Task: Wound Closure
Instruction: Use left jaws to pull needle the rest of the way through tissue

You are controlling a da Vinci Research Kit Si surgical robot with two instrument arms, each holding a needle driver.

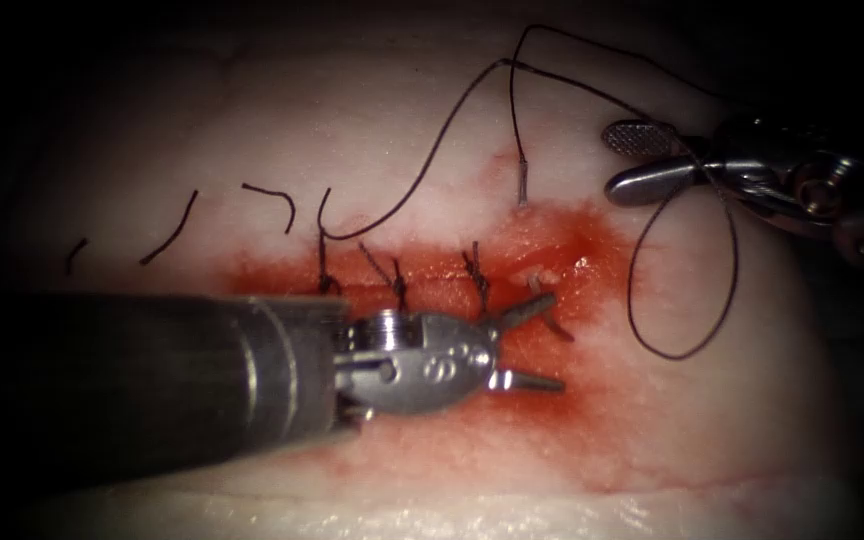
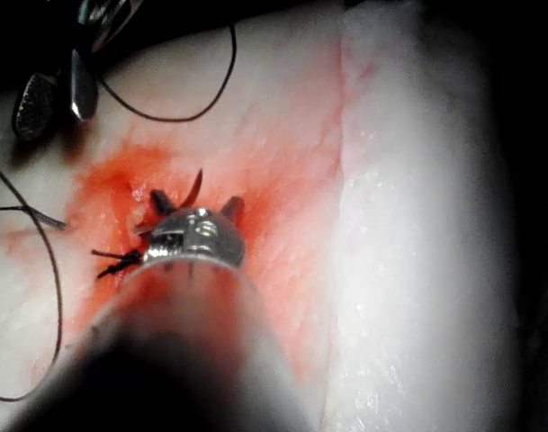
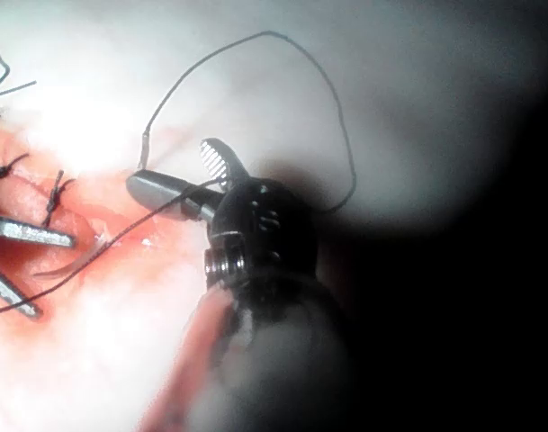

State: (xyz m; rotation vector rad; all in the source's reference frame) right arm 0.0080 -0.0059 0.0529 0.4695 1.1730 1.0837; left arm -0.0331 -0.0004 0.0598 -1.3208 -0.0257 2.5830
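**Left tool** [image 1: 555,340]. Thick grey shaft entering from 9 o'clock, low over the near tissue and almost level. The polished metal wrist points to 3 o'clock. The two slim tapered jaws are spread wide and grip nothing; the upper one lies at the cut's edge and the lower one over red-stained tissue. The shaft hides the near edge of the cut beneath it.

**Needle** [image 1: 522,187]. It sits in the tissue. A short straight steel tail stands out at 12 o'clock from the left tool's jaws, on the far side of the cut. A dark curved sliver shows between those jaws, also in the left wrist view [image 2: 197,184], and looks like the point. The middle of the curve is buried.

**Stitches** [image 1: 397,285]. Three dark knotted stitches cross the cut, at 9 o'clock from the needle's exit.

**Red fluid** [image 1: 592,240]. A wet patch around the cut, fading outward.

**Tissue** [image 1: 402,120]. Pale, glossy and softly domed.

**Right tool** [image 1: 617,160]. It reaches in from 3 o'clock. Its jaws are parted and one ribbed face is turned up. Thread crosses them, but whether it touches them cannot be told.

**Thread** [image 1: 687,300]. Thin and dark; it runs from the needle's tail, arches toward 12 o'clock and hangs in a long loop.

**Cut ends of thread** [image 1: 172,230]. Short curved pieces lying loose at 10 o'clock.
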